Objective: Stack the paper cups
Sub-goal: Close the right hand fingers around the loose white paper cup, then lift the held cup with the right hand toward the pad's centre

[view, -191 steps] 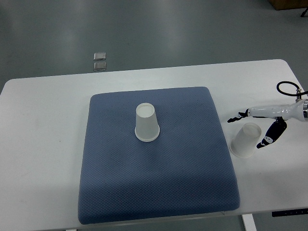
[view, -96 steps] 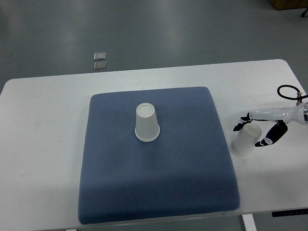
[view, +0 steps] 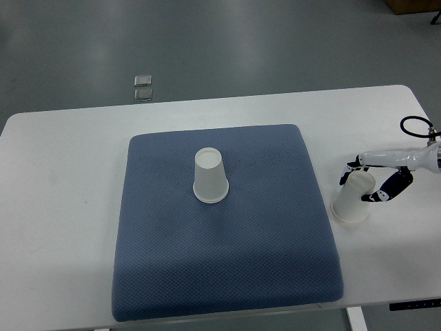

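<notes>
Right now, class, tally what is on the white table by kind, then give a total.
Paper cups: 2, one upside down on the mat, one beside the mat in the right hand
Blue mats: 1
Robot hands: 1, the right hand
Total: 4

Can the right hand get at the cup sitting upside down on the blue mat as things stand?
Probably not directly: the right hand is already closed around the other cup on the bare table, right of the mat. Nothing lies between it and the mat's cup, so carrying its cup over looks unobstructed.
</notes>
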You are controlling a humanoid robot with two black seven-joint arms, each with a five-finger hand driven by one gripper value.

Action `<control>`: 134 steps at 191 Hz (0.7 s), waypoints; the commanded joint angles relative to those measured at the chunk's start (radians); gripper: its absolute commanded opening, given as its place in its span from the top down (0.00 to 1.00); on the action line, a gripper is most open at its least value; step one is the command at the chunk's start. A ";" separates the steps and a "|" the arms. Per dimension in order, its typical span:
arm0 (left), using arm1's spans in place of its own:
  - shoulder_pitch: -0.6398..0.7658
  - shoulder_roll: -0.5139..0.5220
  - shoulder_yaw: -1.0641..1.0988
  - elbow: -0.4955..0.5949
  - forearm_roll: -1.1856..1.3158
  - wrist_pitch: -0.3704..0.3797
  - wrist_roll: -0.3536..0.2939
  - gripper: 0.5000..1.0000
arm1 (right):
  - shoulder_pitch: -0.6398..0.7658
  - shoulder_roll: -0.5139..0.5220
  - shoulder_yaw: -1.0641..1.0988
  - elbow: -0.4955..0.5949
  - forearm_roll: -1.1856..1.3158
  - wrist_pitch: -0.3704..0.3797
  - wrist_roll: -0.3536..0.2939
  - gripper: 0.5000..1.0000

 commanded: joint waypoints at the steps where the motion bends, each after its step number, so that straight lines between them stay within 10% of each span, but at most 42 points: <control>1: 0.001 0.000 -0.001 0.000 -0.001 0.000 0.000 0.00 | 0.024 0.001 0.027 0.003 0.005 -0.006 0.000 0.84; 134: -0.001 0.000 -0.001 0.000 0.001 0.000 0.000 0.00 | 0.297 0.207 0.176 0.012 0.065 0.101 -0.060 0.93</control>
